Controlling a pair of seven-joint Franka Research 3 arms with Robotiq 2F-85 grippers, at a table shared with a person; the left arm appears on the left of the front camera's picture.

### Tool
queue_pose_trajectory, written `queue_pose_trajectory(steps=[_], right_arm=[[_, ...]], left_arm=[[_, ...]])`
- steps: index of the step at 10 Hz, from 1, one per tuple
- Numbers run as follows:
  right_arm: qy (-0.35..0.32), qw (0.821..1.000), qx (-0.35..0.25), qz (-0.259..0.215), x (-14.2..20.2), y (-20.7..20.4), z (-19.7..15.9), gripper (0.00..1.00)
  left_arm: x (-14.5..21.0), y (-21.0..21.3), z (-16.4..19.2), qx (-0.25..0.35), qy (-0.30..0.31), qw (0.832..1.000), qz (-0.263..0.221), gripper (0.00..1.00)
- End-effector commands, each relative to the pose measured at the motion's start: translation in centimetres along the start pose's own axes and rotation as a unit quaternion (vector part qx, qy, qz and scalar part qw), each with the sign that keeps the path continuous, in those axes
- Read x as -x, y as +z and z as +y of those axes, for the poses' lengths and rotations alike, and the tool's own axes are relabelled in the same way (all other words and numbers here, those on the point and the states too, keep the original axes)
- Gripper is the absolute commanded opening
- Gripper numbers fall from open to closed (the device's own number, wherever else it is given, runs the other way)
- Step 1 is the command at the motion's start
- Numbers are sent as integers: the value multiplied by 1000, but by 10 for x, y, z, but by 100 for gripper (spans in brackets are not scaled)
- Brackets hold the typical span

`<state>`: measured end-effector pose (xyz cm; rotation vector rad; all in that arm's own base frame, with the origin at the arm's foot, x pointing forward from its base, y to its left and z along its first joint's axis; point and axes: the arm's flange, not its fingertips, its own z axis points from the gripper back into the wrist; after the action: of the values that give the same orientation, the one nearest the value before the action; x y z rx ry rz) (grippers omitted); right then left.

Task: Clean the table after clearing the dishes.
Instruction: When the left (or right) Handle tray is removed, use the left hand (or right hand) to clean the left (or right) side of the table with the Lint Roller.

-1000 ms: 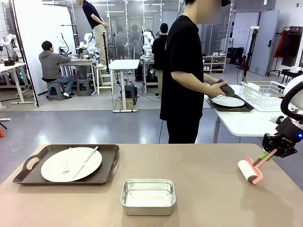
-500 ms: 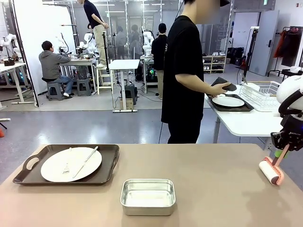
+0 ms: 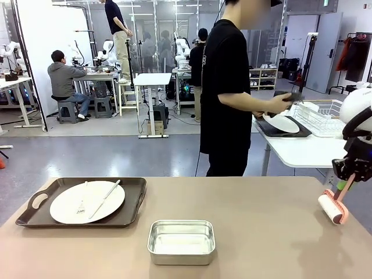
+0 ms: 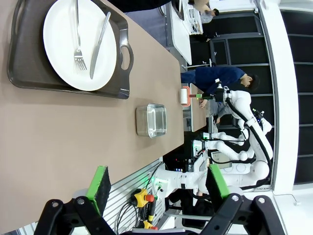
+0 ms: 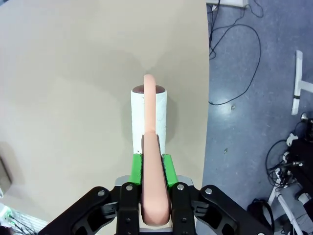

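The tan table [image 3: 261,244] carries a dark tray [image 3: 35,216] at its left, with a white plate [image 3: 87,201], a fork and a knife on it. My right gripper [image 3: 347,181] is at the right edge, shut on the pink handle of a lint roller [image 3: 331,209] whose white roll is low over the tabletop. In the right wrist view the green pads [image 5: 137,169] clamp the lint roller [image 5: 149,117]. My left gripper [image 4: 159,182] is open with nothing in it, high over the near left side. A person tilts a second plate [image 3: 282,123] above a tray [image 3: 290,133] on the white side table.
A small steel pan [image 3: 182,241] sits at the front middle of the table. A white wire rack [image 3: 322,116] stands on the side table behind the right arm. The floor with cables lies just past the table's right edge [image 5: 208,98].
My right gripper carried the roller rightward to the table's right edge. The person lifted the plate up off the tray on the side table.
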<state>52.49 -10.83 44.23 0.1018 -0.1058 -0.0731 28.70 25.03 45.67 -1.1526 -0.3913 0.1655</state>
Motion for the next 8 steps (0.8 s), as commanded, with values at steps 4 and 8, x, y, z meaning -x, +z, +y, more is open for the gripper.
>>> queue_pose_trajectory(steps=[4, 8], right_arm=[[61, 998, 20, -22, 24, 69, 45, 21], [51, 998, 8, -26, 21, 73, 44, 21]], left_arm=[[0, 2, -1, -1, -1, 1000, -3, 100], [0, 2, -1, -1, -1, 1000, -3, 100]])
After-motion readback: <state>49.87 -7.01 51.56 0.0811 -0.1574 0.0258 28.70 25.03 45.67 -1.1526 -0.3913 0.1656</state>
